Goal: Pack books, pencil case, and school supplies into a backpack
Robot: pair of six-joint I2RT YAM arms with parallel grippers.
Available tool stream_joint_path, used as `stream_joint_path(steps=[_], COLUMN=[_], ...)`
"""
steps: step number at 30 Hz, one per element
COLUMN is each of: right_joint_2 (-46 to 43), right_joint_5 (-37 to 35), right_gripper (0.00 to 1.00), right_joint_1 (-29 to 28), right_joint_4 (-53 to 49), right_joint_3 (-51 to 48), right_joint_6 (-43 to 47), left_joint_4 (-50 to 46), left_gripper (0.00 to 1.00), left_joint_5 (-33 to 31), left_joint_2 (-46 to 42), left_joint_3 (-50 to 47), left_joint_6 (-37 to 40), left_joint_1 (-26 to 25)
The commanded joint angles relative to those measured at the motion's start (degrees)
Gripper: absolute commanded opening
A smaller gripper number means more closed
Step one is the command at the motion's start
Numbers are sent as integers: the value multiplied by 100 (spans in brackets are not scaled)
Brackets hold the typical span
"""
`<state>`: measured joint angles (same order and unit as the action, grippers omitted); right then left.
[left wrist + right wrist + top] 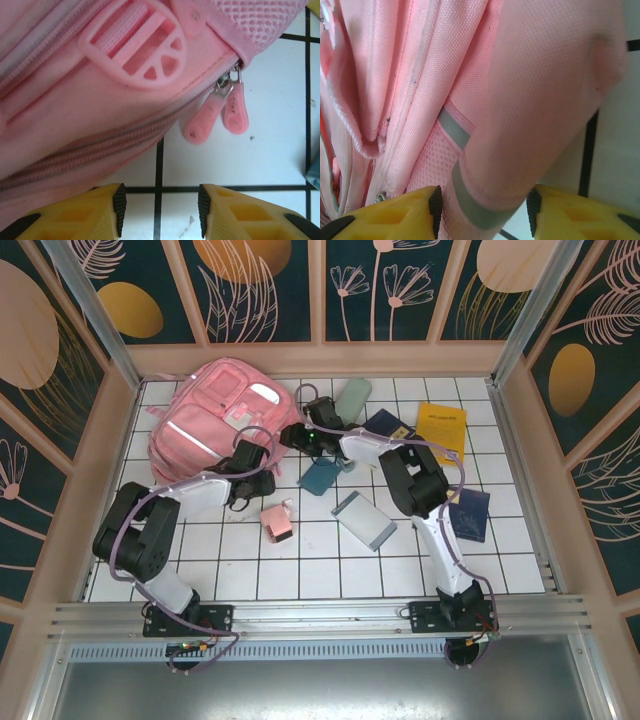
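Two zipper pulls dangling off the backpack, just beyond left pincer, parted empty over bench; right pincer astride a backpack fold, grip unclear; yellow book well right of backpack, print unreadably small.

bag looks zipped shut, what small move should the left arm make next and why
Probably ease the left end effector forward onto the zipper pulls and close on one: the backpack zipper looks shut, and the pulls hang ahead of its open, empty jaws.
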<state>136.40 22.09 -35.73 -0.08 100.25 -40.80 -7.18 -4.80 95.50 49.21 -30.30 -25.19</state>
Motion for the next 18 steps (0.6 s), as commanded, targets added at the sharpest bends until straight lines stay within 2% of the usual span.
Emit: stream_joint_path(steps=[1,5,7,18], right_joint_2=[193,170,168,177], right_joint_5=[174,147,153,208], right_gripper=[43,37,37,36], right_joint_1=[-28,-38,-35,-47], right_joint_4=[-280,-265,-269,-285], right_joint_3=[339,263,251,244], right_joint_6=[-186,-208,-210,-216], left_joint_4=[98,16,-10,-163], left_gripper=[44,43,35,36], left_joint_5=[-240,-335,-346,-365], left_joint_2=[231,572,697,1216], left_joint_3=[373,597,616,1109], left_joint_6=[213,295,353,463], left_joint_1=[-30,-30,-30,-56])
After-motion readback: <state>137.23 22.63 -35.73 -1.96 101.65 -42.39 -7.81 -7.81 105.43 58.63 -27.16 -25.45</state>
